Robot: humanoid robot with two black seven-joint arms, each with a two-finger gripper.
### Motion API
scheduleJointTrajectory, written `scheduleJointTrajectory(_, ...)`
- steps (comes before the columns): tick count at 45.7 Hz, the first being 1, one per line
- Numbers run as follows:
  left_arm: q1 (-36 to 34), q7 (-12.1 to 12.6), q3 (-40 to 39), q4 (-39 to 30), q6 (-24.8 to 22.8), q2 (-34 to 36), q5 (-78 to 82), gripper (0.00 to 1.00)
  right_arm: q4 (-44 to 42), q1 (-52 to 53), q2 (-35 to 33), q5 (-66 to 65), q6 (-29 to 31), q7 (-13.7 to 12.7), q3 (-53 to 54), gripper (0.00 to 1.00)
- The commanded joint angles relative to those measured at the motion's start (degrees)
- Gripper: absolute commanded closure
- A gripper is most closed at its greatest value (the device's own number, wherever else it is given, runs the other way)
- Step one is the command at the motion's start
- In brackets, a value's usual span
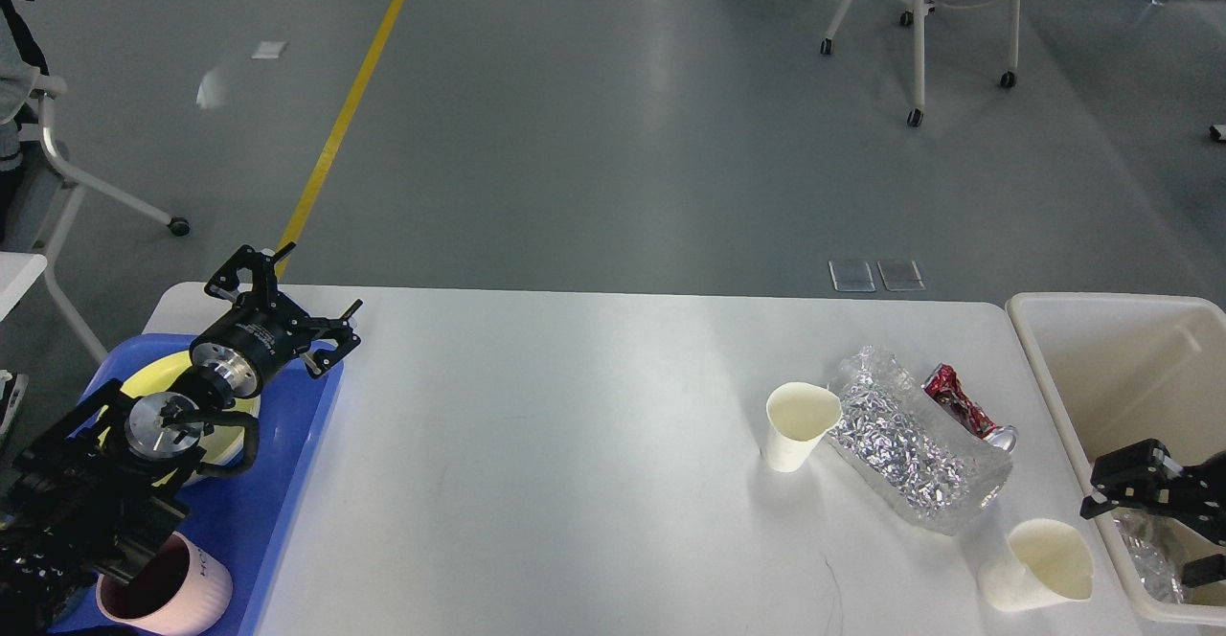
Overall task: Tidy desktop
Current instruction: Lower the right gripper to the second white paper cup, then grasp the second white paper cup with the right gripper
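- Desktop [575,464]: white, with rounded far corners; it fills the lower half of the head view. Its far edge meets grey floor, and its near edge runs out of the picture.
- Open room: the wide middle band of the desktop, between the tray on the left and the cups on the right, is bare.
- Tray [287,483]: blue, on the left end of the desktop. It holds a yellow plate [158,373] and a pink mug [187,588]. The mug bears small lettering, too small to read.
- My left gripper [287,306]: it hangs over the tray's far right corner, fingers spread apart, holding nothing.
- Paper cup [797,430]: upright, right of centre, touching or just beside a crumpled foil bag [915,454].
- Crushed red can [963,406]: it lies just behind the foil bag, near the right edge of the desktop. Its print is not readable.
- Second paper cup [1039,564]: upright near the front right corner, just beside the bin.
- Bin [1073,397]: cream-white, standing against the right end of the desktop, with some foil and cardboard inside.
- My right gripper [1164,521]: it is low over the bin's near part, partly cut off by the picture's right edge. Its fingers stand apart, clamped on nothing.
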Motion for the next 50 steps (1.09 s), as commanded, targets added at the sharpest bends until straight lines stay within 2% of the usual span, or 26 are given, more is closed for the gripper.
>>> scheduleJointTrajectory(1, 0.0, 0.04, 0.0, 0.0, 0.0, 0.0, 0.0, 0.0, -0.37, -4.6, -0.27, 0.08, -0.23, 0.67, 4.57, 0.0)
scheduleJointTrajectory(9, 0.0, 0.04, 0.0, 0.0, 0.0, 0.0, 0.0, 0.0, -2.12, -12.87, -0.36, -0.09, -0.23, 2.43, 12.04, 0.0)
scheduleJointTrajectory(19, 0.0, 0.04, 0.0, 0.0, 0.0, 0.0, 0.0, 0.0, -5.64, -20.25, -0.27, -0.27, -0.32, 3.04, 17.23, 0.0)
scheduleJointTrajectory(25, 0.0, 0.04, 0.0, 0.0, 0.0, 0.0, 0.0, 0.0, -7.4, -23.15, -0.27, -0.62, -0.32, 3.83, 19.43, 0.04)
scheduleJointTrajectory(29, 0.0, 0.04, 0.0, 0.0, 0.0, 0.0, 0.0, 0.0, -7.75, -24.39, -0.09, -0.97, -0.67, 4.8, 20.57, 0.12)
scheduleJointTrajectory(32, 0.0, 0.04, 0.0, 0.0, 0.0, 0.0, 0.0, 0.0, -7.93, -25.35, 0.17, -1.06, -0.85, 6.38, 21.01, 0.24)
scheduleJointTrajectory(33, 0.0, 0.04, 0.0, 0.0, 0.0, 0.0, 0.0, 0.0, -8.02, -25.62, 0.26, -1.14, -1.11, 6.65, 21.19, 0.29)
scheduleJointTrajectory(34, 0.0, 0.04, 0.0, 0.0, 0.0, 0.0, 0.0, 0.0, -8.54, -26.23, 0.35, -1.67, -1.98, 7.08, 21.54, 0.43)
scheduleJointTrajectory(37, 0.0, 0.04, 0.0, 0.0, 0.0, 0.0, 0.0, 0.0, -8.89, -27.02, 0.52, -2.99, -2.96, 7.52, 21.89, 0.6)
scheduleJointTrajectory(43, 0.0, 0.04, 0.0, 0.0, 0.0, 0.0, 0.0, 0.0, -8.98, -28.43, 0.61, -3.87, -3.92, 8.41, 22.24, 0.64)
scheduleJointTrajectory(48, 0.0, 0.04, 0.0, 0.0, 0.0, 0.0, 0.0, 0.0, -9.16, -29.75, 1.05, -4.13, -5.77, 8.41, 22.77, 0.83)
scheduleJointTrajectory(50, 0.0, 0.04, 0.0, 0.0, 0.0, 0.0, 0.0, 0.0, -9.25, -30.1, 1.4, -4.48, -6.12, 8.41, 23.03, 0.88)
